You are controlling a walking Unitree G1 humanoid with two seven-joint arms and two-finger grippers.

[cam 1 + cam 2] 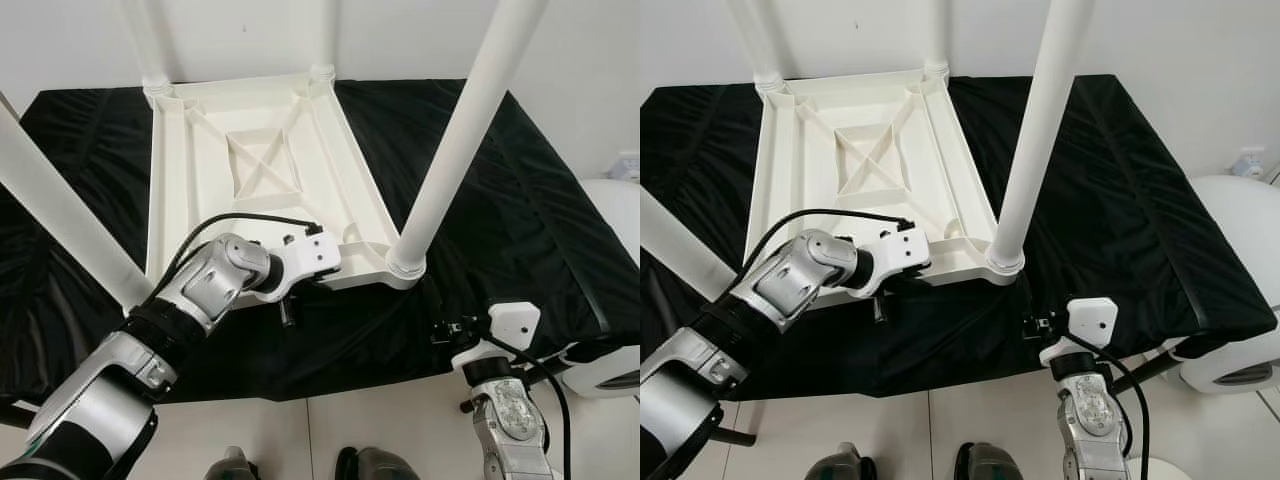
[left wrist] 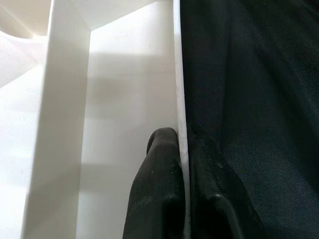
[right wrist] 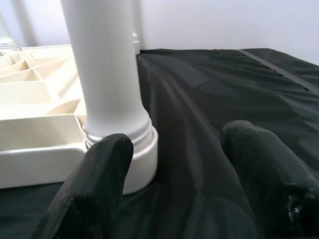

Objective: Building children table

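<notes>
Our left claw (image 2: 182, 149) is clenched on the thin near rim of the upturned white table top (image 1: 250, 170), one black finger (image 2: 159, 189) inside the rim and the other outside against the black cloth (image 1: 520, 200). We judge this pinch is there to steady the top and keep it from sliding while the legs are worked on. The left arm reaches in from our near left side, its wrist just at the top's near edge.

Our right claw (image 3: 174, 174) is released, fingers spread wide, and it hangs just short of the near right leg (image 1: 460, 140), pointing at the collar where that leg enters its corner socket. We take it to be lined up to grip or twist this leg.

The table top lies underside up on the cloth-covered bench, its ribs showing. Legs stand in all four corners: the two far ones (image 1: 150, 45), the near right one, and a near left leg (image 1: 60, 215) that leans across our view.
</notes>
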